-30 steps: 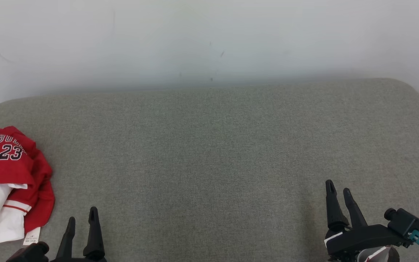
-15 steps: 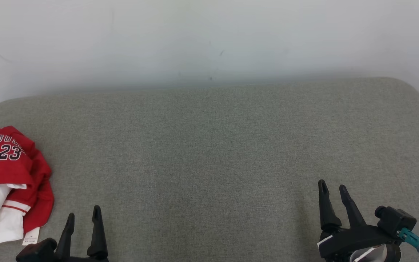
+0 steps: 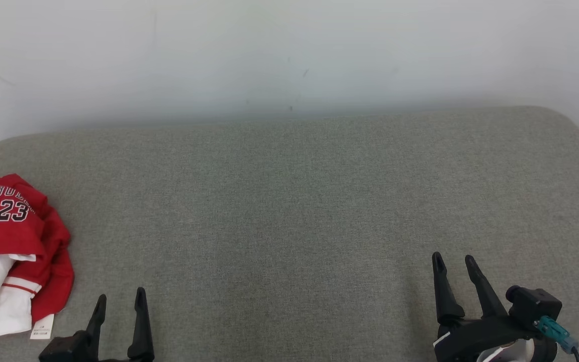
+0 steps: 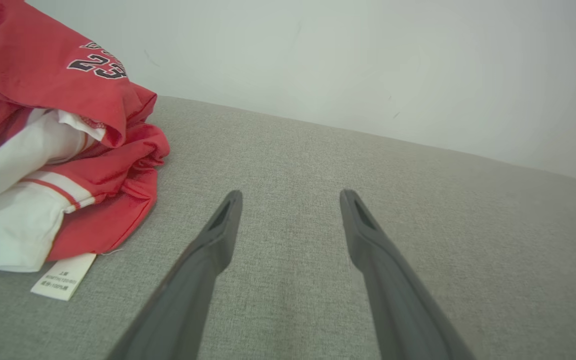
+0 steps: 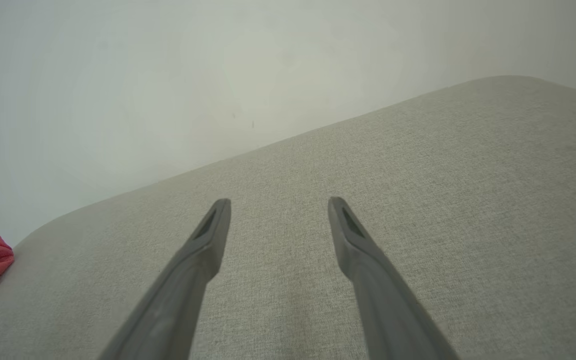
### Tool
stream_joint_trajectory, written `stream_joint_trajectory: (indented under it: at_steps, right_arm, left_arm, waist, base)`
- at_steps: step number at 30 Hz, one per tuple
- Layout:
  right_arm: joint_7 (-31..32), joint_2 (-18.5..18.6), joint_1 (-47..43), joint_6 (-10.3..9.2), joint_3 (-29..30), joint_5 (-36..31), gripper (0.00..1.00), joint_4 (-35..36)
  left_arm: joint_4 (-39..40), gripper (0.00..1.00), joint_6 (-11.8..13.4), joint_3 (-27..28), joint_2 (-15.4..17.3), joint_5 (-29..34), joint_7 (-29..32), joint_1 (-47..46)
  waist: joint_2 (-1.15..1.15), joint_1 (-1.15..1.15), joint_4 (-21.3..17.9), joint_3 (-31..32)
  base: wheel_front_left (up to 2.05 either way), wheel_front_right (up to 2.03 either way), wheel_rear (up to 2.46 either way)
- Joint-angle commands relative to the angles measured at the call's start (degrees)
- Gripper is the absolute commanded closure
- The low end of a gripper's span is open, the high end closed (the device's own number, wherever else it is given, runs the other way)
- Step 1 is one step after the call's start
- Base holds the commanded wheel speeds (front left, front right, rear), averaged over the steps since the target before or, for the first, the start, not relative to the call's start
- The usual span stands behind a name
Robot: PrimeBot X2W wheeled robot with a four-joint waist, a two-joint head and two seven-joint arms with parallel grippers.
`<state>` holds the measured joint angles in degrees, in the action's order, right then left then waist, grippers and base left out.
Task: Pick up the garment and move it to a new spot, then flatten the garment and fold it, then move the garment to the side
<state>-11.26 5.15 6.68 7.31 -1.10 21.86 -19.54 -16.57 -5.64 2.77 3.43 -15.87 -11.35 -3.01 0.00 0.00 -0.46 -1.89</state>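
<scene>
Shows a crumpled red-and-white number 23 jersey point(image 3: 13, 241) heaped at the left edge of a grey fabric tabletop point(image 3: 289, 201), not yet picked up.

Places the left claw point(image 3: 120, 294) near the heap's right side, fingers spread wide and empty, aimed past the jersey rather than at it, likely poised to swing over for the first grasp. Sets the right claw point(image 3: 453, 257) well apart at lower right, equally wide and empty over bare cloth, probably waiting to help flatten. Includes a white care label point(image 3: 41, 332) poking out on the side nearest the left claw.

Grey cushion point(image 3: 289, 201) (fabric), white wall point(image 3: 289, 50).
</scene>
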Motion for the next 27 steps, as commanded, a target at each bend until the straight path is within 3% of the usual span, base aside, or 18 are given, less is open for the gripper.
stream_joint_trajectory:
  at_steps: [1,27]
  right_arm:
    - [-0.6,0.3,0.4,0.26,-0.2,-1.1,0.0,0.1]
    - [-3.5,-0.2,-0.2,0.26,0.5,-13.7,0.0,-1.0]
  left_arm:
    - [0.0,0.0,0.1,0.0,0.3,1.4,-0.5,0.1]
    - [-1.0,0.0,0.4,0.7,0.0,12.6,-3.4,1.3]
  waist:
    - [0.0,0.0,0.0,0.0]
    - [0.0,0.0,-0.3,-0.2]
  base:
    - [0.0,0.0,0.0]
    - [0.0,0.0,0.0]
